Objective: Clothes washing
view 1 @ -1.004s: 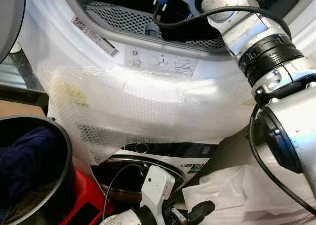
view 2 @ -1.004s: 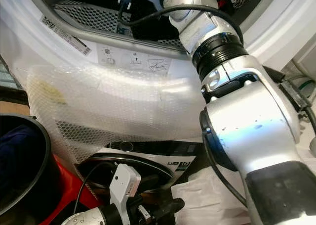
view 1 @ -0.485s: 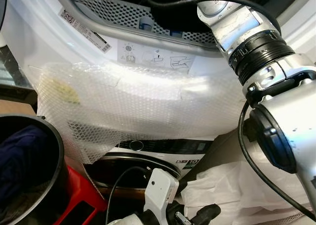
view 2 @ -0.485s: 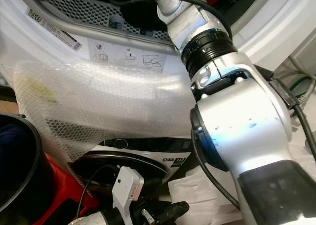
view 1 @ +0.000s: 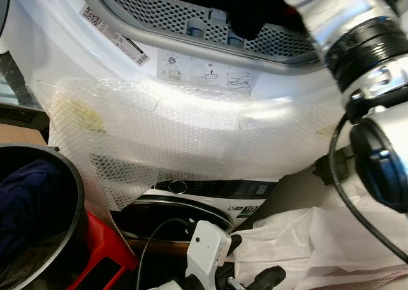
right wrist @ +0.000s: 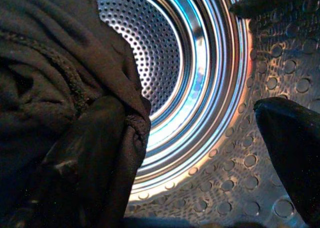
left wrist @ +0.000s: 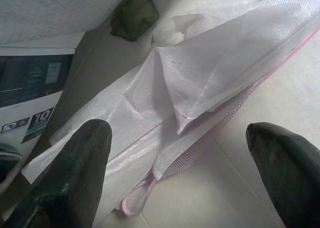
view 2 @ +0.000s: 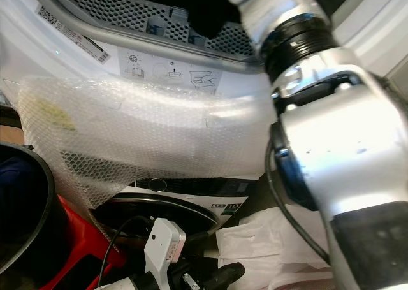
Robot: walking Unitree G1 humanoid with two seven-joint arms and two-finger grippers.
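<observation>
Dark cloth (right wrist: pixel 55 72) inside the steel drum (right wrist: pixel 210 112), bunched against one side of the perforated wall, lying behind one finger (right wrist: pixel 95 158) of the right gripper (right wrist: pixel 200 153). Fingers spread wide there, second finger clear of the fabric, nothing pinched. Right arm (view 2: pixel 319 111) reaching up and in through the washer opening (view 1: pixel 210 22), past the grey rim and the sticker strip (view 1: pixel 204 73) at the lower edge of the door frame. Below that edge, bubble wrap (view 1: pixel 166 137) taped across the white front, sagging down to a second machine's dark panel (view 1: pixel 210 191). Down low, left gripper (left wrist: pixel 185 173) idle, fingers parted wide, pointing at a white mesh bag (left wrist: pixel 200 82) with pink trim lying on the pale floor (left wrist: pixel 280 87) beside that panel. Left wrist's white camera block (view 1: pixel 207 242) with its black cable at the bottom edge. Black bin (view 1: pixel 70 194) at the left, blue clothes (view 1: pixel 29 204) piled inside, red crate (view 1: pixel 105 252) touching its side.
</observation>
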